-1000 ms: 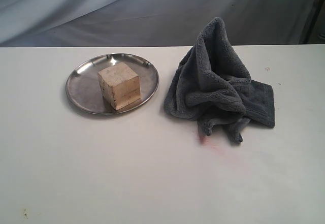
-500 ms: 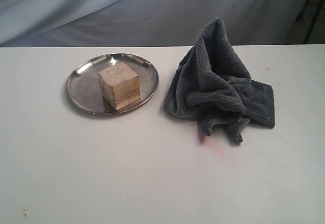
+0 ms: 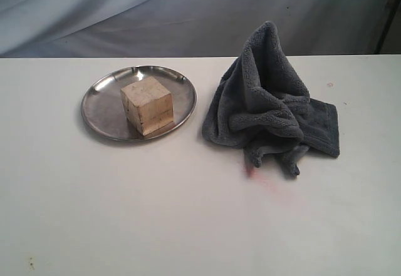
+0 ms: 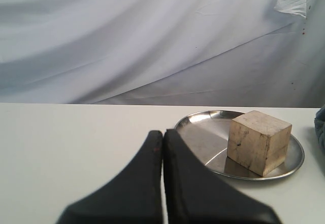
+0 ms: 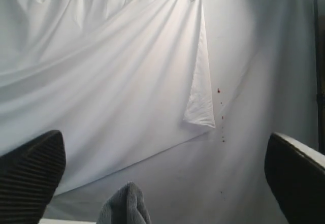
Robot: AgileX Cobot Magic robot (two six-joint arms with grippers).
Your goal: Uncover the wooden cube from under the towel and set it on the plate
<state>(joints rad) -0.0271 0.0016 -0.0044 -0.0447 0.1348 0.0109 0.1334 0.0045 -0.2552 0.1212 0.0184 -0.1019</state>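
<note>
One wooden cube (image 4: 258,141) beyond left hand (image 4: 162,132)

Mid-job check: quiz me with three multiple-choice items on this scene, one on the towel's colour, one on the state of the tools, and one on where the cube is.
1. The towel is: A red; B dark blue-grey; C white.
2. The tools: A left tool shut, right tool open; B both open; C both shut on the towel.
3. The wooden cube sits: A under the towel; B on the plate; C in the right tool.

Answers:
1 B: the crumpled fleece is dark blue-grey.
2 A: the left tool is closed tight on nothing, and the right tool stands wide apart and empty.
3 B: the wooden cube rests on the plate, apart from the towel.
</note>
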